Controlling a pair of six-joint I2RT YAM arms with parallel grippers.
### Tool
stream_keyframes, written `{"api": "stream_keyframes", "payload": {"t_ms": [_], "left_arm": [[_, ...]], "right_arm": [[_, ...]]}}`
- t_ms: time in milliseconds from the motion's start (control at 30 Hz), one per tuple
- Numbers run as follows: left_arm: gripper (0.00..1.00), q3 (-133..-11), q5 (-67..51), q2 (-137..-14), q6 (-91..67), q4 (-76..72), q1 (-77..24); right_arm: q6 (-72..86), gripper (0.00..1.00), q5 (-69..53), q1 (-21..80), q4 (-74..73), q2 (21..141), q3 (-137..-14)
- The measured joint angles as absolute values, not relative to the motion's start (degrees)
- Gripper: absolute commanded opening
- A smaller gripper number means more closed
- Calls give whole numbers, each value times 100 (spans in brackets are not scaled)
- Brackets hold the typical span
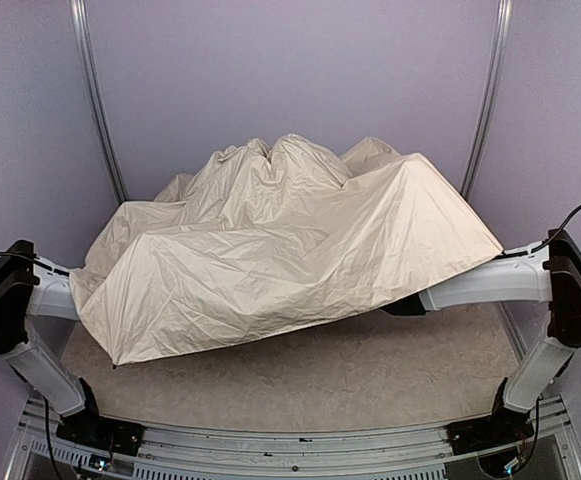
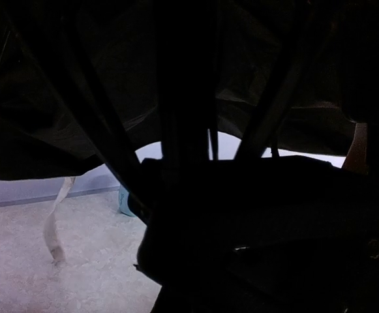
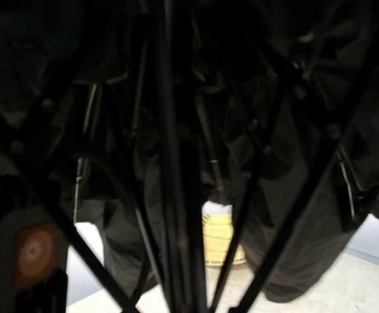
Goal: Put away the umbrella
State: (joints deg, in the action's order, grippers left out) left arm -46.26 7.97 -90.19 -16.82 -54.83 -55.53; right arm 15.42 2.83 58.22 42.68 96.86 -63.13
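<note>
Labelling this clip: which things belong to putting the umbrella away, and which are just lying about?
Job: umbrella; its dark ribs; its hanging strap.
Lying about: yellowish basket; small pale-blue object.

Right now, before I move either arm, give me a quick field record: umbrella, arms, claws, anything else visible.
umbrella: cream canopy spread, draped over both arms
left arm: reaches under canopy's left edge
right arm: reaches under its right edge
claws: hidden by canopy; left shut, right unclear
ribs: dark, crossing both wrist views
strap: pale strip dangling below canopy edge
</note>
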Motion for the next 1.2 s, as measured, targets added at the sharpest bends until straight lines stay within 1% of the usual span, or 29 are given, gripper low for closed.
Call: {"api": "stream_keyframes", "payload": {"t_ms": [133, 167, 200, 300, 367, 467, 600, 700, 833, 967, 1067, 1167, 1200], "left_arm": [[0, -4578, 668, -8989, -1778, -5496, -5579], [2, -4576, 624, -8965, -1796, -5435, -5577], [7, -4576, 545, -8921, -1802, -5328, -5575], [31, -4576, 309, -8720, -1715, -4882, -5577], [43, -4580, 16, -8501, -1400, -4390, -5662], [51, -4602, -320, -8305, -1000, -3977, -5927], [53, -4541, -875, -8088, -572, -3760, -6449], [54, -4198, -1103, -8047, -366, -3719, -6665], [56, -3677, -1225, -8023, -191, -3463, -6849], [58, -3089, -1144, -7721, -121, -3315, -6899], [59, -2733, -945, -7465, -211, -3319, -6748], [53, -2502, -633, -7406, -635, -3336, -6200], [50, -2462, -537, -7417, -954, -3339, -5876]], "right_arm": [[1417, 0, 128, 5787, 3966, 9529, -6316], [1404, 0, 93, 5769, 3892, 9498, -6318], [1387, 0, 60, 5728, 3789, 9456, -6322], [1365, 0, -191, 5651, 3538, 9301, -6322], [1356, 0, -305, 5542, 3361, 9142, -6270], [1269, 0, -366, 5207, 3033, 8908, -6160], [1155, 0, -384, 4633, 2665, 8801, -6058], [1013, 0, -384, 4246, 2416, 8628, -6055], [718, 0, -593, 3691, 2053, 8165, -6101], [252, 0, -996, 3096, 1468, 7679, -6519], [-167, 0, -1131, 2897, 1033, 7415, -6971], [-615, 0, -1227, 2884, 637, 7185, -7365], [-777, 0, -1243, 2880, 508, 7118, -7476]]}}
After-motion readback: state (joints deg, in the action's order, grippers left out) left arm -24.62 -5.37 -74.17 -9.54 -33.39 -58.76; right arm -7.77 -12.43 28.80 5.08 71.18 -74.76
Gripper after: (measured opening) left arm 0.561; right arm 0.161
